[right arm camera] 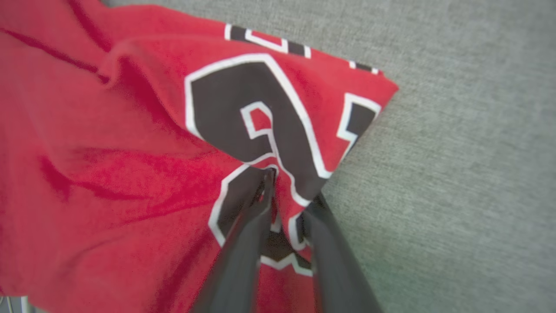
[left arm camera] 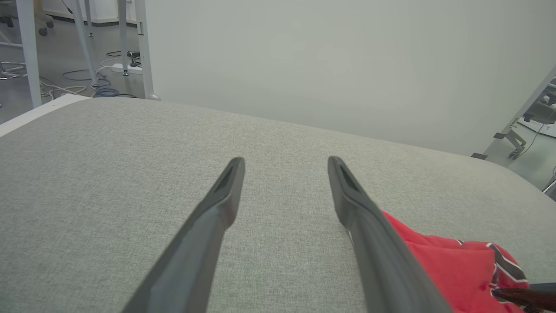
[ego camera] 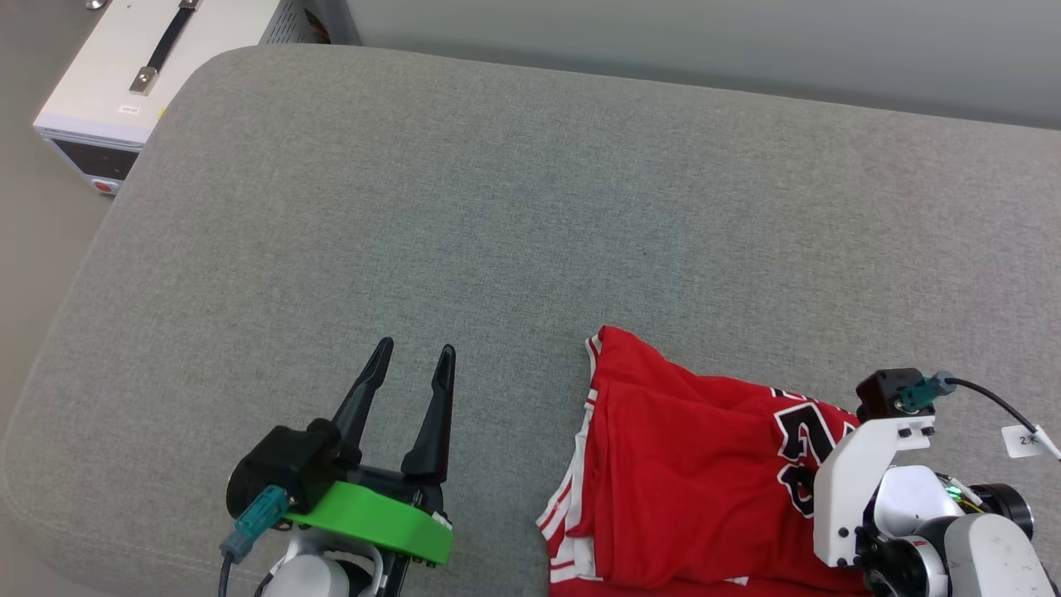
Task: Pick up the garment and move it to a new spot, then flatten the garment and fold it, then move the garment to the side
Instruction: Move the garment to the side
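Observation:
The garment (ego camera: 688,464), red with striped trim and black white-outlined lettering, lies roughly folded on the grey cushion (ego camera: 497,207) at the lower right. My right gripper (right arm camera: 292,187) points down onto its right edge, both fingers pinched together on a fold of the lettered cloth (right arm camera: 130,130). In the head view the white right wrist (ego camera: 862,481) covers those fingers. My left gripper (ego camera: 419,347) hovers open over bare cushion to the left of the garment, holding nothing. In the left wrist view the left gripper (left arm camera: 284,160) is spread wide, with the garment (left arm camera: 451,265) beside its right finger.
A white box with a black strap handle (ego camera: 141,66) stands on the floor off the cushion's far left corner. A pale wall runs behind the cushion. Table legs and loose cables (left arm camera: 87,65) lie on the floor beyond the left edge.

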